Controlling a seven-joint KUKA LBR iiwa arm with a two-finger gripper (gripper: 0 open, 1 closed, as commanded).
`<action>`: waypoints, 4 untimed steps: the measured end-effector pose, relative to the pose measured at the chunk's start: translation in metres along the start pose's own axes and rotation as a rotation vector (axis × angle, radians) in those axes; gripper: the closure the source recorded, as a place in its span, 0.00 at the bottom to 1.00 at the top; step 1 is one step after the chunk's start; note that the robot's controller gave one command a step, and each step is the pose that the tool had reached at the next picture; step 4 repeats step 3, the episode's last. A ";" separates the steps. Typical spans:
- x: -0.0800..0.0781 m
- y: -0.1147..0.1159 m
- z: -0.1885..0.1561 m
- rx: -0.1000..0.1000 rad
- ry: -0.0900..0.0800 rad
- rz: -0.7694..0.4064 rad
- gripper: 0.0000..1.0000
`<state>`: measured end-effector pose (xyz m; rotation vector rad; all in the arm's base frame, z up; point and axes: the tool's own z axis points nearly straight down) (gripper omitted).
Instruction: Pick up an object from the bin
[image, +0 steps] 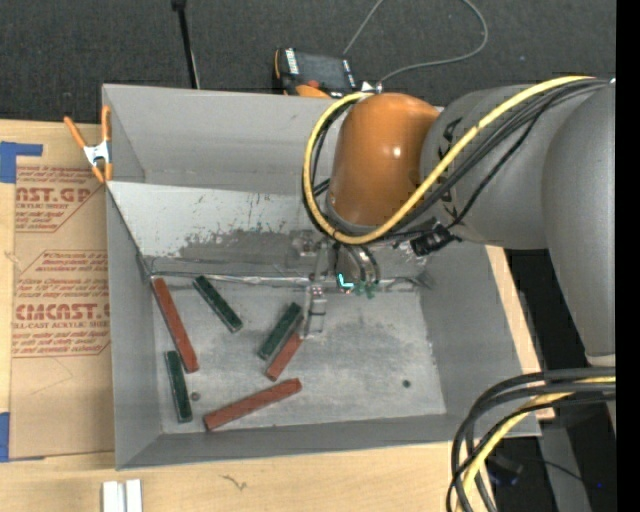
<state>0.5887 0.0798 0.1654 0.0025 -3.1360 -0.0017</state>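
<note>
Roughly in the middle of the bin (400, 360) floor lies a slanted dark green stick (280, 331), with a short red-brown stick (284, 357) touching its near side. The pincer (317, 316) hangs right at the dark green stick's far right end, under the arm's orange cover (375, 160); whether it is spread or pressed together cannot be told. Further left lie a second green stick (217, 304) and a long red-brown stick (174, 324). A third green stick (178, 386) and a red-brown bar (253, 403) lie along the near side.
</note>
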 end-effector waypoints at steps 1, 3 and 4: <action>0.000 -0.010 0.097 0.002 -0.003 -0.317 0.00; 0.012 0.018 -0.052 0.002 -0.016 -0.383 1.00; 0.012 0.018 -0.052 0.002 -0.016 -0.383 1.00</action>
